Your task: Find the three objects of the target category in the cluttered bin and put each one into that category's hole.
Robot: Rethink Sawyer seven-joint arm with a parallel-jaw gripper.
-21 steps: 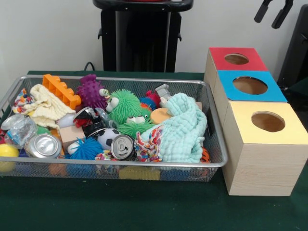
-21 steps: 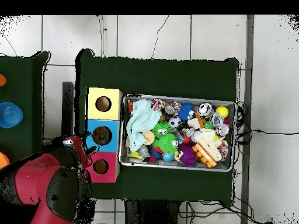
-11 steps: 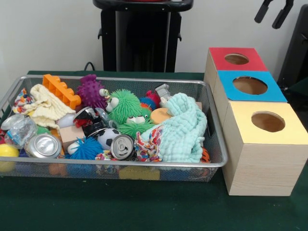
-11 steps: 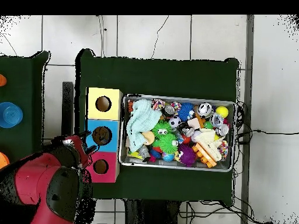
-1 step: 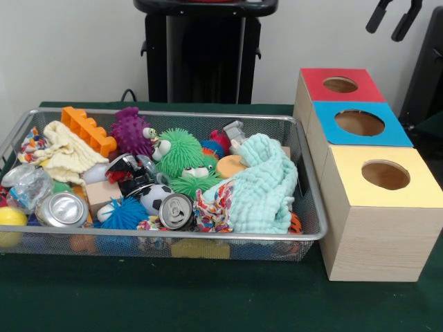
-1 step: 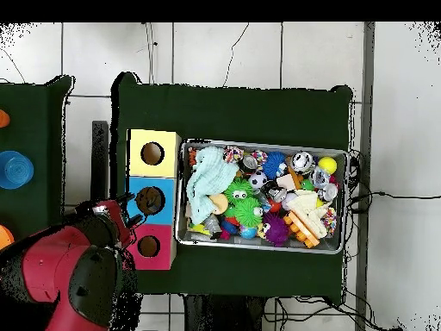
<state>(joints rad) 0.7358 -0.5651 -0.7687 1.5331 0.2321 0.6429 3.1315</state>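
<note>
Front view: the wire-mesh bin [image 5: 304, 176] sits on the green table, filled with clutter: a mint cloth [image 5: 266, 190], a green fuzzy toy [image 5: 178, 153], a purple spiky toy [image 5: 131, 131], an orange block [image 5: 86, 128] and 2 cans [image 5: 176, 210]. Just beside it stand 3 wooden boxes, topped red [image 5: 340, 84], blue [image 5: 360, 123] and yellow [image 5: 385, 176], each with 1 round hole. The gripper [image 5: 393, 15] is at the top edge, fingers spread, holding nothing.

Overhead view: the gripper [image 6: 129, 212] hangs beside the blue box, apart from the bin.

We see the bin [image 5: 304, 162] packed rim to rim; the mint cloth [image 5: 263, 190] heaps highest. All three box holes [image 5: 360, 122] are unobstructed.
</note>
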